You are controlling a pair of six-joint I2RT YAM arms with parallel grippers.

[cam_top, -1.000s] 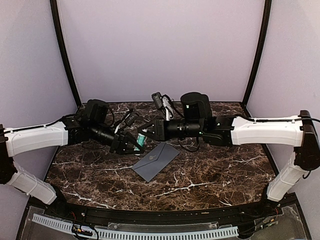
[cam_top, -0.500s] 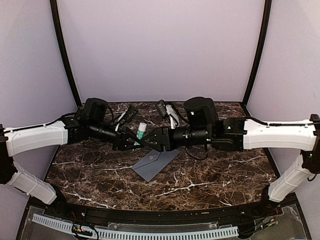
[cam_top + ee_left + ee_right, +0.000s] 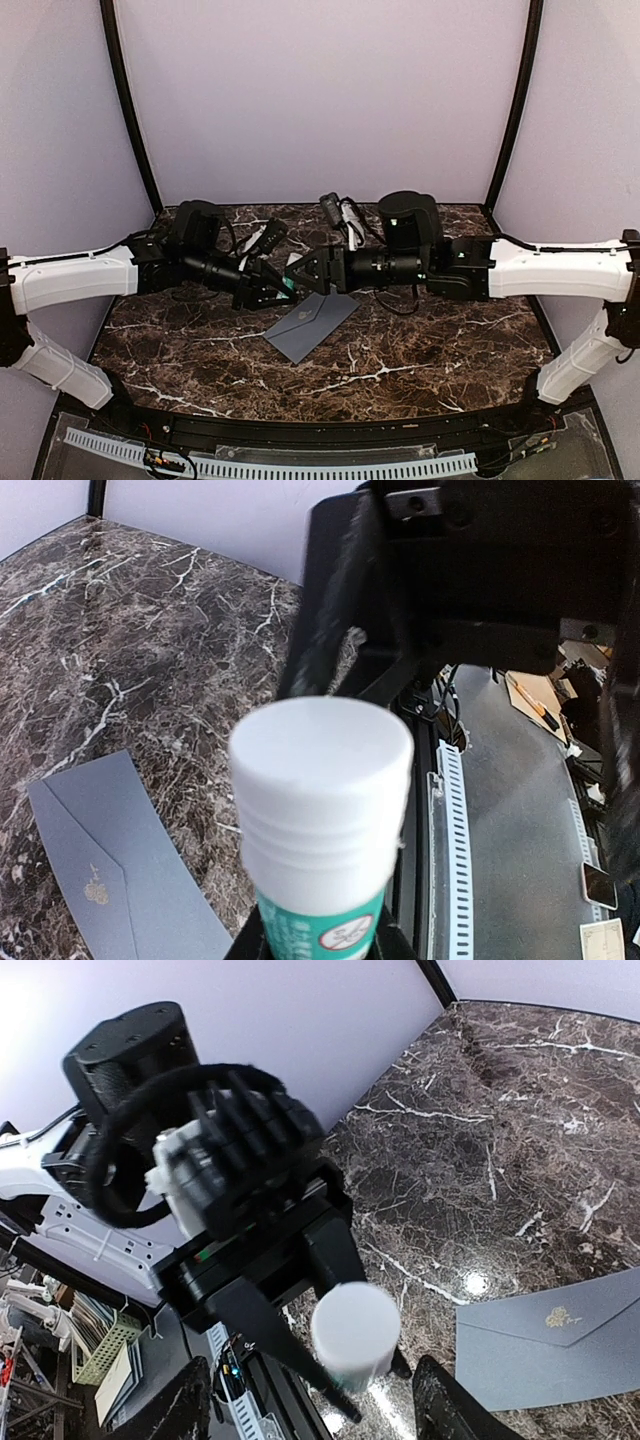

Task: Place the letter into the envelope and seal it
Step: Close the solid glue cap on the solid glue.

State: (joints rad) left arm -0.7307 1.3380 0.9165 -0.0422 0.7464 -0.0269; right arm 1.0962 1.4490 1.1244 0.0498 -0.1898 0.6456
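Above the dark marble table (image 3: 430, 350), top view: you have both arms reaching inward and meeting over the middle. Your left gripper (image 3: 268, 290) is pinched on a glue stick (image 3: 287, 284), its teal label showing. Your right gripper (image 3: 302, 276) faces it head-on, fingers spread at the stick's capped end. Below them, the envelope (image 3: 312, 327) lies flat on the table, slate-grey, set at an angle, touched by neither gripper.

Left wrist view: one glue stick, upright in mid-picture, with its white ribbed cap (image 3: 322, 770) on and the teal label below. Its lower body is clamped between the left gripper's fingers at the bottom edge. Behind the cap you see the black body of the right gripper, blurred. Lower left, the envelope lies on the table, pointed flap folded down, with a small gold emblem (image 3: 96, 891) at the flap's tip.

Right wrist view: two right fingers (image 3: 190, 1405) at the bottom edge, wide apart, with the cap between them and, as far as you can tell, touching neither. The left gripper's black fingers hold the tube behind the cap. Lower right, the envelope, flap down, emblem visible.
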